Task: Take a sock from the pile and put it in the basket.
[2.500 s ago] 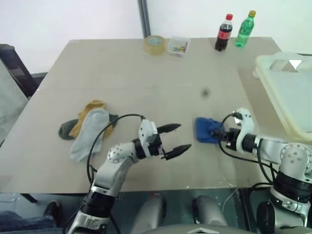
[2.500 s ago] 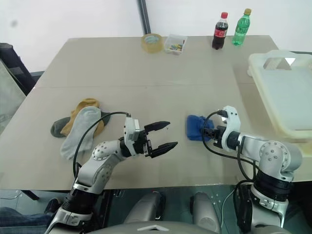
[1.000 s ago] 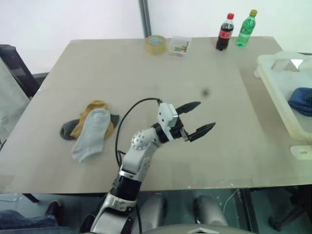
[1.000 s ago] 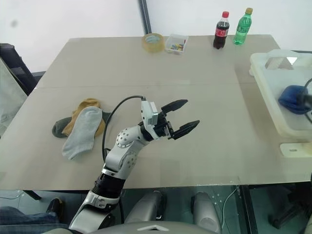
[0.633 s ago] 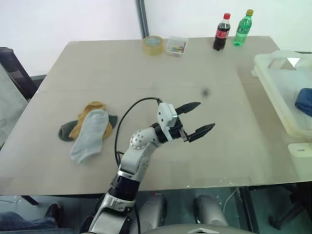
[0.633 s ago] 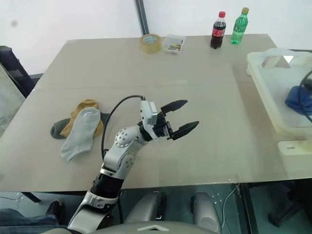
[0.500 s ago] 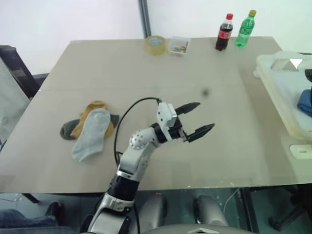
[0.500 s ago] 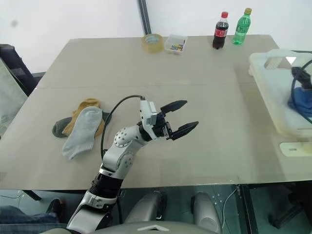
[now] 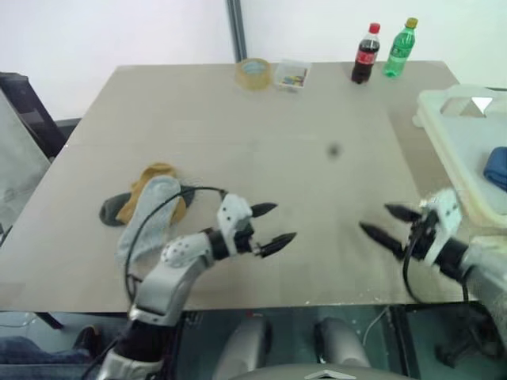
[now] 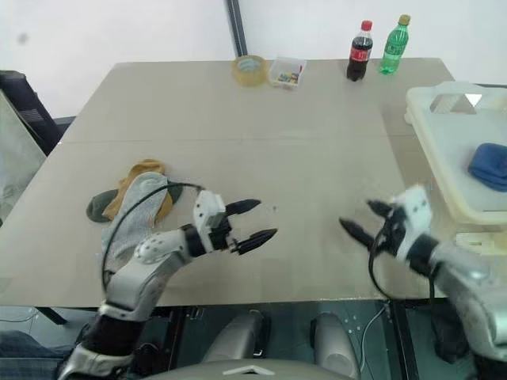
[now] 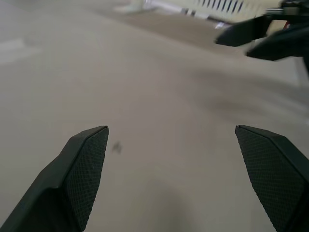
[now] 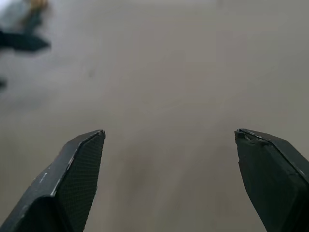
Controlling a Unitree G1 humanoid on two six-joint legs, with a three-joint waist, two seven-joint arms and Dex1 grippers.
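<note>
Blue sock (image 10: 489,166) lies in the basket (image 10: 444,131); both hands, left hand (image 9: 268,226) and right hand (image 9: 384,224), gape wide and empty, so next the left hand must reach the pile (image 9: 146,207) just beside it.

Even, soft lighting; both arms motion-blurred, wrist views' backgrounds out of focus.
</note>
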